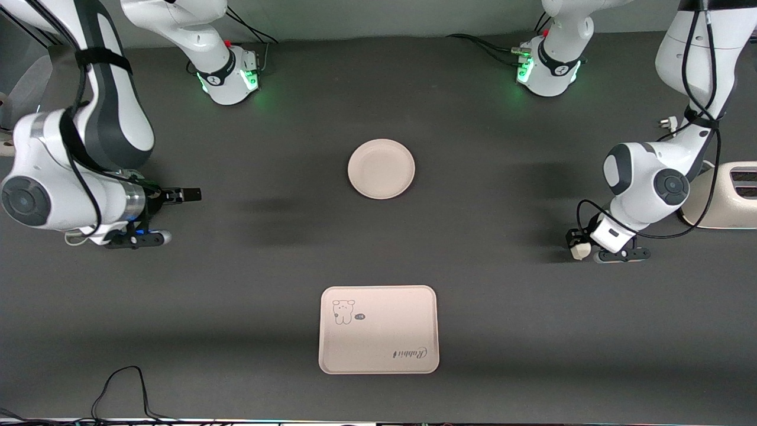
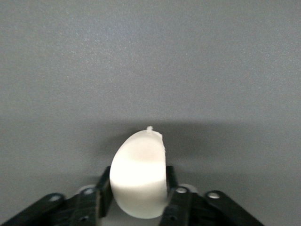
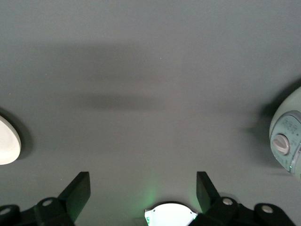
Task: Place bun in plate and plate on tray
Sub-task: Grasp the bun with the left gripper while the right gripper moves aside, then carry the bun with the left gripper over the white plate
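The bun (image 1: 582, 251) is an off-white half-round lump held in my left gripper (image 1: 578, 246), low over the bare table at the left arm's end. In the left wrist view the fingers (image 2: 104, 186) are shut on the bun (image 2: 138, 165) from both sides. The round cream plate (image 1: 381, 168) lies empty at the table's middle. The rectangular tray (image 1: 378, 329), with its bear drawing and script, lies empty nearer to the front camera than the plate. My right gripper (image 1: 182, 196) is open and empty over the right arm's end of the table; its open fingers frame bare table in the right wrist view (image 3: 141, 183).
A cream toaster (image 1: 730, 198) stands at the table's edge at the left arm's end, beside the left arm; another appliance shows in the right wrist view (image 3: 288, 139). The plate's rim (image 3: 7, 141) shows there too. Cables (image 1: 118, 384) lie near the front edge.
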`<state>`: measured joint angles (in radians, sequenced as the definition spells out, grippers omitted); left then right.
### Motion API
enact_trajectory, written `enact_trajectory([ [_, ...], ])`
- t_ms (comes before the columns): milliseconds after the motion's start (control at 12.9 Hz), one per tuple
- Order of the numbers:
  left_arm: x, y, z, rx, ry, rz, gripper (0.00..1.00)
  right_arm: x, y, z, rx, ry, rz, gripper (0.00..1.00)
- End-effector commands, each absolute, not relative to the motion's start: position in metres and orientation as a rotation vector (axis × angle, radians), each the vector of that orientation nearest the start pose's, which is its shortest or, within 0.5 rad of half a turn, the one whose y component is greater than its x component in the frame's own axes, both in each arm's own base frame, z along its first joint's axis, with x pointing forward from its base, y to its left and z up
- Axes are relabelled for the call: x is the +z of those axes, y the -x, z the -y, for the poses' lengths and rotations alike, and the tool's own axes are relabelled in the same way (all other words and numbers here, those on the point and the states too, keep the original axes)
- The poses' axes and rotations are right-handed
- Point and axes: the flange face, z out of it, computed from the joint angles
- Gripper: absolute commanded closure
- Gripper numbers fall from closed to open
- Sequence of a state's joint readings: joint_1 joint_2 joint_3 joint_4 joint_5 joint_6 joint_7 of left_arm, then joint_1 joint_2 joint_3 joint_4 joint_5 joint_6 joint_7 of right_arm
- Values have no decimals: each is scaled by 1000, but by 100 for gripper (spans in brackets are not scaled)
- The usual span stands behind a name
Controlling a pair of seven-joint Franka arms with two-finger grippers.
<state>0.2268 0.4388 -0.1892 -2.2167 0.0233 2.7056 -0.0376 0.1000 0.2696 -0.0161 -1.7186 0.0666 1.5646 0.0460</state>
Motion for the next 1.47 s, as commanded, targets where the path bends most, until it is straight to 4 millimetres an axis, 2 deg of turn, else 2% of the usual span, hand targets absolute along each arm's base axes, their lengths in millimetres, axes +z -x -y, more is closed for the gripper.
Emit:
enact_trajectory([
  [0,190,-554,-14,-110,3199,134,70,365,-596,-78,757,3000,79,0],
  [77,200,-555,-11,-125,3195,152,70,357,-593,-96,784,3004,106,0],
  [155,215,-557,2,-127,3191,159,70,353,-589,-109,803,3007,133,0],
  [232,234,-556,20,-99,3182,188,70,350,-588,-112,815,3005,133,0],
  [387,295,-548,69,-56,3154,255,70,344,-587,-107,829,2993,134,0],
  [541,359,-528,118,34,3109,314,70,338,-589,-110,841,2967,103,0],
  [696,403,-504,178,81,3079,365,70,336,-590,-98,841,2936,96,0],
  [773,415,-489,217,73,3077,418,70,334,-590,-95,840,2928,120,0],
  [928,425,-455,291,63,3101,491,70,329,-590,-98,845,2921,149,23],
  [1006,424,-434,326,56,3105,514,70,331,-591,-100,839,2924,148,54],
  [1083,423,-410,362,38,3124,521,70,333,-592,-98,835,2925,142,92],
  [1160,417,-389,393,25,3146,542,70,334,-592,-99,834,2929,129,100],
  [1392,372,-324,476,47,3198,560,70,336,-593,-96,831,2928,122,100],
])
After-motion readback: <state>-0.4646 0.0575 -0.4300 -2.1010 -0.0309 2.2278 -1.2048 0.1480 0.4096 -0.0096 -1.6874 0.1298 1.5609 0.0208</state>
